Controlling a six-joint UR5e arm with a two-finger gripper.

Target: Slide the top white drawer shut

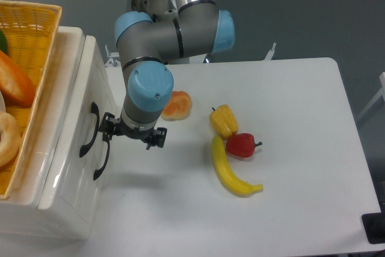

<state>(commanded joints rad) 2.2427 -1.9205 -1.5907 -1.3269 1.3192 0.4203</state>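
A white table (289, 148) carries a cabinet at its left edge, where the glossy white top drawer (77, 148) with its black curved handle sits almost shut. The gripper (131, 135), jaws apparently spread and empty, presses beside the handle, likely to push.

Your arm reaches down from the upper left of the camera view, its grey links folded at blue-capped joints, the wrist pointing down at a slight tilt. Your gripper (132, 136) hangs below that wrist with its black fingers (156, 139) spread sideways; from this overhead angle the jaws seem parted, though the wrist hides much of them.
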